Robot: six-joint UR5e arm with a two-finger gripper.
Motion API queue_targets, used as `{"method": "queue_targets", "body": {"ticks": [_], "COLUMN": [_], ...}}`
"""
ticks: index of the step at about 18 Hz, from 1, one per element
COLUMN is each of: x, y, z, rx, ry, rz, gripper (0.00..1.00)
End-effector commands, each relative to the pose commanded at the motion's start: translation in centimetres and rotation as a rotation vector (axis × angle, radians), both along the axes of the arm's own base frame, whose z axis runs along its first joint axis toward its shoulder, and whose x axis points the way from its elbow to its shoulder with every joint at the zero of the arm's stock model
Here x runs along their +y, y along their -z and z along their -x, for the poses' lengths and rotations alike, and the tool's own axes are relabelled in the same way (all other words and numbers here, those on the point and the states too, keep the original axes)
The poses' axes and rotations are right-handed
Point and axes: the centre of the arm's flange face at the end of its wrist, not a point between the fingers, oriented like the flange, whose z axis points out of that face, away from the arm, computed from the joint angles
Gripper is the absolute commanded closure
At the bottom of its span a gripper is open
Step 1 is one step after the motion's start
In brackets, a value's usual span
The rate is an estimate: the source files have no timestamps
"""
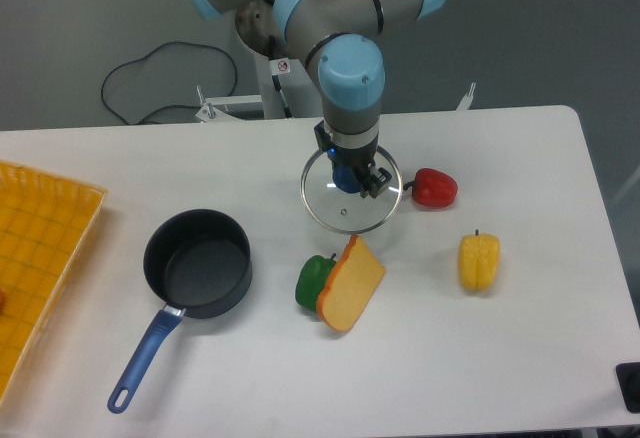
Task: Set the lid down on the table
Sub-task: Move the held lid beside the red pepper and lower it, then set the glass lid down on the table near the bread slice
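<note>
One white counter [520, 358] lies beneath everything we see. Above it the arm [350, 68] bends down from the top edge, its wrist pointing straight down, and its upper links are cut off by the frame. To the far left of the jaws lies a yellow tray [40, 248], cut by the picture's edge. Left and nearer us sits the saucepan [197, 263]. Directly beneath the jaws is the lid [350, 198]; we cannot tell whether it rests on the counter. The jaws [352, 180] partly hide its blue knob, and we cannot tell their state. Nearer us lie an orange wedge [352, 284] and green pepper [312, 280]; right, a yellow pepper [478, 261] and red pepper [435, 188].
</note>
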Motion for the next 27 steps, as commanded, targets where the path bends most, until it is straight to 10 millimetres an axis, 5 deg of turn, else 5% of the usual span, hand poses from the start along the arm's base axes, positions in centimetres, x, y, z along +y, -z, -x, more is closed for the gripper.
{"method": "queue_targets", "body": {"ticks": [27], "x": [1.6], "y": [3.7], "z": [-0.3], "rx": [-0.034], "ry": [0.078], "rz": [0.075], "gripper": [0.4]}}
